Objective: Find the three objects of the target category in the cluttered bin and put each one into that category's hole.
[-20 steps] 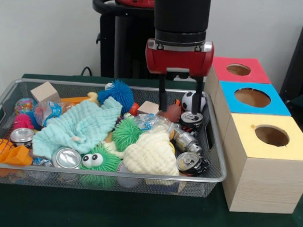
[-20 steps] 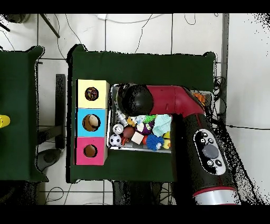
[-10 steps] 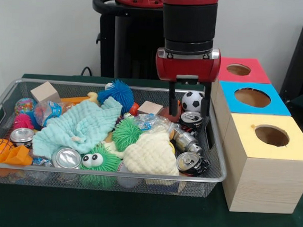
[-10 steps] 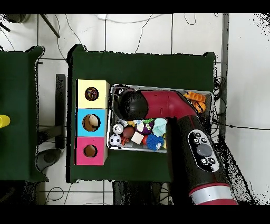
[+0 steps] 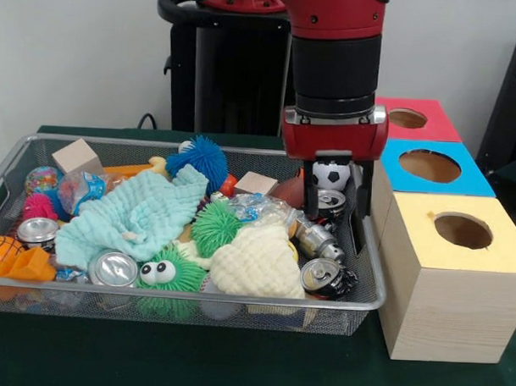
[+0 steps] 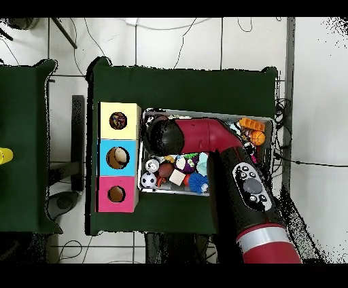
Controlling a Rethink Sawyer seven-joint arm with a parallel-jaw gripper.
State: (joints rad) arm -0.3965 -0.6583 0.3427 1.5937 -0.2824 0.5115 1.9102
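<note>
The wire mesh bin (image 5: 237, 297) is full of mixed clutter. My gripper (image 5: 334, 228) hangs open at its right end, next to the yellow box. Its fingers (image 5: 357, 218) hang above the bin, in the front view on either side of a silver can (image 5: 330, 201). A crushed can (image 5: 315, 237) lies just below it, and a third can (image 5: 327, 278) sits at the front right corner. A small soccer ball (image 5: 330, 173) sits right behind the fingers. In the overhead view the arm's wrist (image 6: 162, 136) covers the gripper. Three boxes with holes stand beside the bin: yellow (image 5: 426, 243), blue (image 5: 472, 182) and red (image 5: 438, 127).
In the bin lie a teal cloth (image 5: 139, 210), a cream cloth (image 5: 256, 261), green spiky balls (image 5: 214, 225), a blue spiky ball (image 5: 200, 157), wooden cubes (image 5: 75, 157), two more cans (image 5: 113, 268) and an orange ball (image 5: 0, 250). The black pedestal (image 5: 220, 65) stands behind.
The gripper has moved to the picture's right and come down, still above the bin's right part, where the fingers now appear on either side of the can.
</note>
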